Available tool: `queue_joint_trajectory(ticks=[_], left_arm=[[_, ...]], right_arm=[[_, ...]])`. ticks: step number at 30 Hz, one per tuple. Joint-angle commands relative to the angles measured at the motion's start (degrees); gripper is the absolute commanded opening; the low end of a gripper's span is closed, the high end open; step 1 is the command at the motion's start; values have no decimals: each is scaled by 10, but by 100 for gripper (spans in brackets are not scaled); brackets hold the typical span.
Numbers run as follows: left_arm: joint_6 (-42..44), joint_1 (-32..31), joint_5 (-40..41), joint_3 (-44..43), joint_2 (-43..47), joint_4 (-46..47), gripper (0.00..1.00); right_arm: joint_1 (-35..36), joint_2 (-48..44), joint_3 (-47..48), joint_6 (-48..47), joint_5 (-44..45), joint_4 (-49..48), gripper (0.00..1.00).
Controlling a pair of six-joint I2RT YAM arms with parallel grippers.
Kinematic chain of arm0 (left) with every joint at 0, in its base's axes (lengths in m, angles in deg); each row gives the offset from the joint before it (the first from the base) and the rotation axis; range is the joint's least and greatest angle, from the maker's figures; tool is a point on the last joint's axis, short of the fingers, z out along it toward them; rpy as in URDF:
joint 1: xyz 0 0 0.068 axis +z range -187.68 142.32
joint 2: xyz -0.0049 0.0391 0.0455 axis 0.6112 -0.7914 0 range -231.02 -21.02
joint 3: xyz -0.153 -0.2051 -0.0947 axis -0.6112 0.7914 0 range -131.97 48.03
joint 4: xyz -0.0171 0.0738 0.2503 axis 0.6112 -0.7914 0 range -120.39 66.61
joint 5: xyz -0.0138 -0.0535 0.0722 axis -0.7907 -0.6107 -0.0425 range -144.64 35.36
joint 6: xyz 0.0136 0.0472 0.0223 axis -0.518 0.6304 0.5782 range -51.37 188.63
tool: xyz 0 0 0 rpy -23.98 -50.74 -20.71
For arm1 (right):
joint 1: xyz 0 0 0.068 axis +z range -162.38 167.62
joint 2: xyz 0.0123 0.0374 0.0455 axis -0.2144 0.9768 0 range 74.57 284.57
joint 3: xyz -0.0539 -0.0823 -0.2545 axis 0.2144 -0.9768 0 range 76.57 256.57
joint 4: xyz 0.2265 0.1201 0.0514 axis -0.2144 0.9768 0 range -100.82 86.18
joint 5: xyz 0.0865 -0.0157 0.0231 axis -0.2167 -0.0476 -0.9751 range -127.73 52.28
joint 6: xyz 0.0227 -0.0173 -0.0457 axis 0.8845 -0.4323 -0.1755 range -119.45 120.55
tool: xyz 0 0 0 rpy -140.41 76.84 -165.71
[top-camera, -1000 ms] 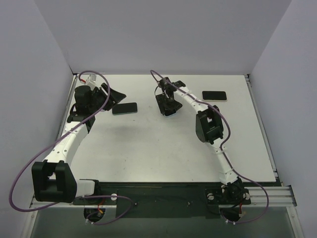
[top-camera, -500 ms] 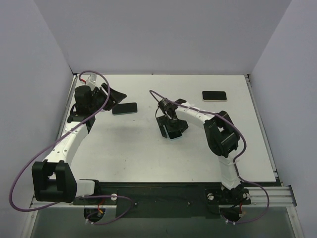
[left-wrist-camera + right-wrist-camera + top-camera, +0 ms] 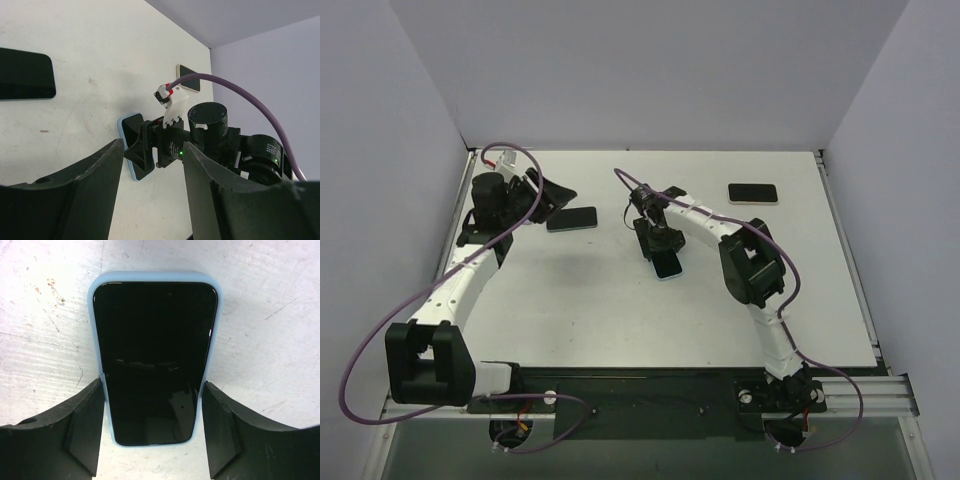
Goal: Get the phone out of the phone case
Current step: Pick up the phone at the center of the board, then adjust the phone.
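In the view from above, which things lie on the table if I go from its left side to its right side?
black phone on the left → phone in a blue case → black phone at the far right

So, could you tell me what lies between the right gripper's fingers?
The phone inside its light blue phone case fills the gap between the right gripper's fingers, which meet its long sides. The right wrist view shows it.

The phone [image 3: 152, 360] screen is shiny, smooth black. Its blue phone case [image 3: 150, 276] looks matt. The white worktop [image 3: 270, 315] is scratched.
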Motion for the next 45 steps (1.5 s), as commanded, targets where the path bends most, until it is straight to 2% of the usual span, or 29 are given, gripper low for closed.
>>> queue_joint_trajectory(ticks=[1,4,7,14,16,19,24,32,36,40,45], left_arm=[[-15,-2,-27,-2,-19,33,59],[-40,-6,-61,0,-35,51,59],[-65,-20,-84,11,-51,80,58],[-76,-66,-128,2,-118,92,59],[-95,-69,-138,14,-143,117,59],[-163,-72,-159,38,-173,201,59],[-197,-115,-159,64,-201,263,63],[-76,-155,-103,31,-194,153,64],[-48,-169,-82,19,-206,100,64],[-48,-172,-89,14,-222,98,62],[-34,-186,-105,1,-226,100,52]], right_arm=[[-3,6,-28,1,35,16,32],[3,-28,-83,14,-11,-34,22],[7,-84,-139,31,-20,-85,0],[7,-196,-234,60,11,-204,0],[8,-226,-262,67,11,-238,0],[10,-274,-332,74,8,-320,0],[18,-331,-397,68,-39,-398,0],[45,-358,-421,68,-87,-439,0],[63,-383,-437,79,-89,-462,0],[82,-400,-448,83,-85,-471,0],[104,-405,-431,70,-78,-448,0]])
